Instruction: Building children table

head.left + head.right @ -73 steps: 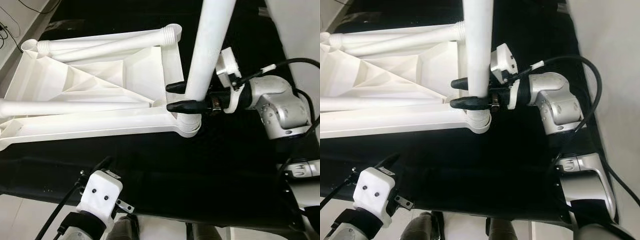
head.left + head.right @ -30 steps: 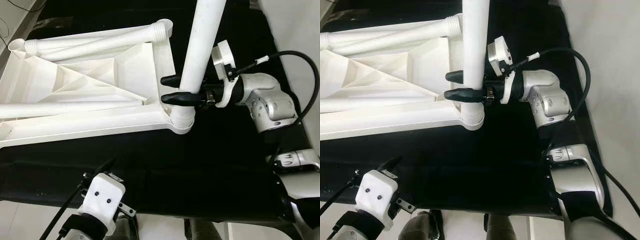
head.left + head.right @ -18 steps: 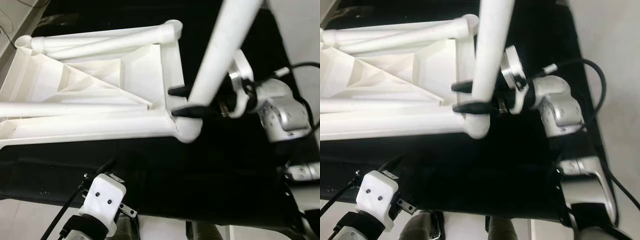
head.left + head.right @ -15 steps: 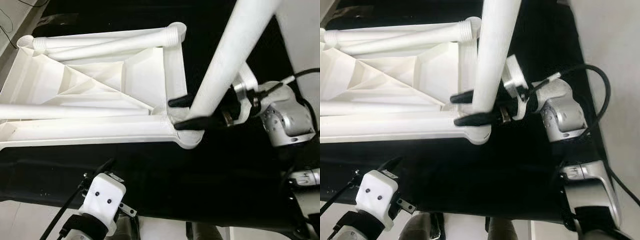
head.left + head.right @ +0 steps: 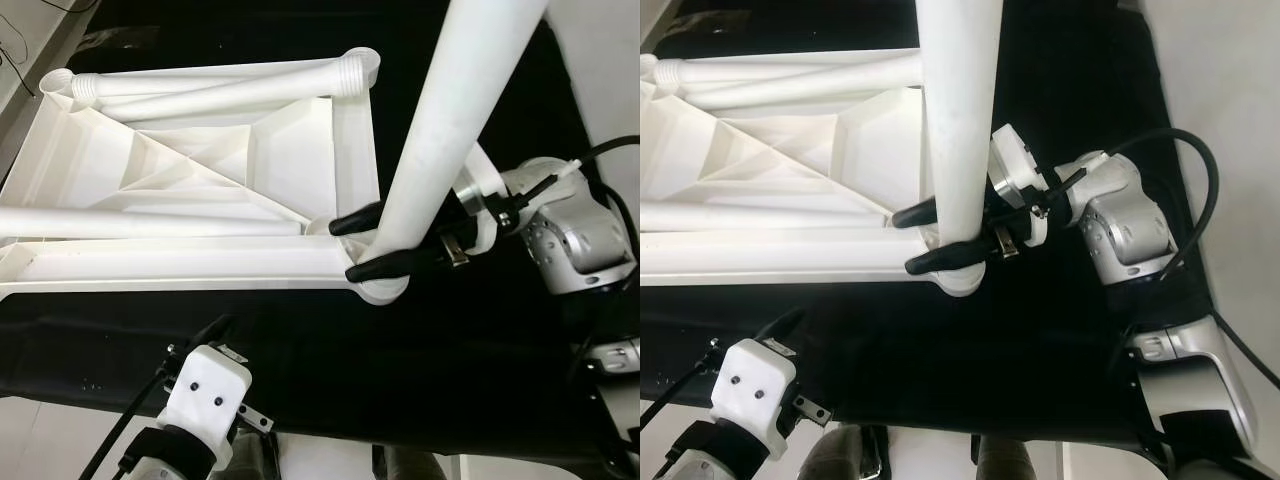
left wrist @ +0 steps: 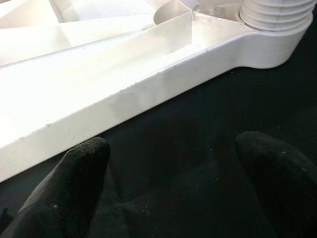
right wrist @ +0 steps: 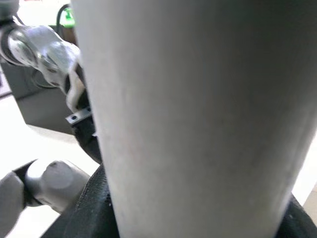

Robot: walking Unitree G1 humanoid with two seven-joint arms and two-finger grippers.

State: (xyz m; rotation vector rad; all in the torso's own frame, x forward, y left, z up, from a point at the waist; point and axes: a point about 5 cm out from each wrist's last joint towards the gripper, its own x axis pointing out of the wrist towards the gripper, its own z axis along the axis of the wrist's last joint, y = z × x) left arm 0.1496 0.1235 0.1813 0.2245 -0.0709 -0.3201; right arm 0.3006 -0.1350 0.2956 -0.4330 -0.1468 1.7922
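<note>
A white plastic table top (image 5: 180,265) lies upside down on a black cloth. At its near right corner socket (image 5: 386,291) a white table leg (image 5: 450,110) stands almost upright, and my right gripper (image 5: 343,250) is shut on the leg just above the socket. The right wrist view looks straight onto the leg (image 7: 188,114). My left gripper (image 6: 168,188) hangs open low over the cloth, close to the top's near rim (image 6: 124,94), with nothing between its fingers. The leg's threaded end (image 6: 275,12) sits in the corner.
Two loose legs (image 5: 220,85) lie across the far side of the top, and a third (image 5: 150,222) lies along its near side. The black cloth (image 5: 420,370) ends near me at a pale floor (image 5: 40,440). A pale wall (image 5: 1230,90) is on the right.
The leg in my right gripper has kept about the same lean over the corner socket, and the right wrist has rolled. The left arm has stayed put.
</note>
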